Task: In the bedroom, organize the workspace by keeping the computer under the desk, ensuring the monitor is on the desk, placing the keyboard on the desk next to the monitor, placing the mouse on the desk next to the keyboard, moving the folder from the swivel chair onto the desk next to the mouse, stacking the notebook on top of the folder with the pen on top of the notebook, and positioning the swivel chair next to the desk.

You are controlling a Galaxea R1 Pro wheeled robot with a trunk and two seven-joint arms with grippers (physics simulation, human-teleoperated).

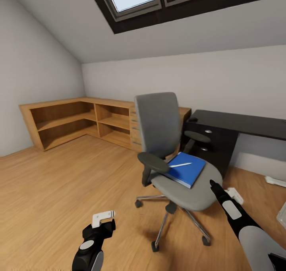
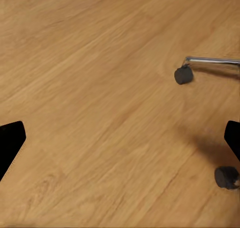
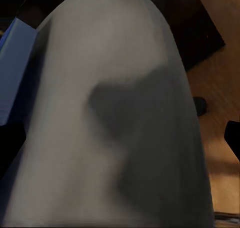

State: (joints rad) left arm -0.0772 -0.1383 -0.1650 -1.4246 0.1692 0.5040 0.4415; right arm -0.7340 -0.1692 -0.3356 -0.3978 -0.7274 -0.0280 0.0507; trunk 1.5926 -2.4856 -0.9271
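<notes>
The swivel chair (image 1: pixel 163 124), grey with black armrests, stands mid-room beside the black desk (image 1: pixel 238 124). A blue folder (image 1: pixel 186 171) lies on its seat with a white pen (image 1: pixel 179 165) on top. My right gripper (image 1: pixel 214 183) hovers at the seat's right front edge; in the right wrist view it (image 3: pixel 120 138) is open, close over the grey seat (image 3: pixel 120 87), with the folder (image 3: pixel 17 72) to one side. My left gripper (image 1: pixel 104 216) hangs low over the floor, open (image 2: pixel 120 143), and holds nothing. The computer, monitor and notebook are out of view.
Low wooden shelves (image 1: pixel 79 120) run along the back left corner. Pale objects (image 1: pixel 275 180) (image 1: pixel 234 193) lie on the floor by the desk; I cannot tell what they are. Chair casters (image 2: pixel 183 74) (image 2: pixel 227 177) sit near my left gripper. Open wood floor (image 1: pixel 59 183) spreads to the left.
</notes>
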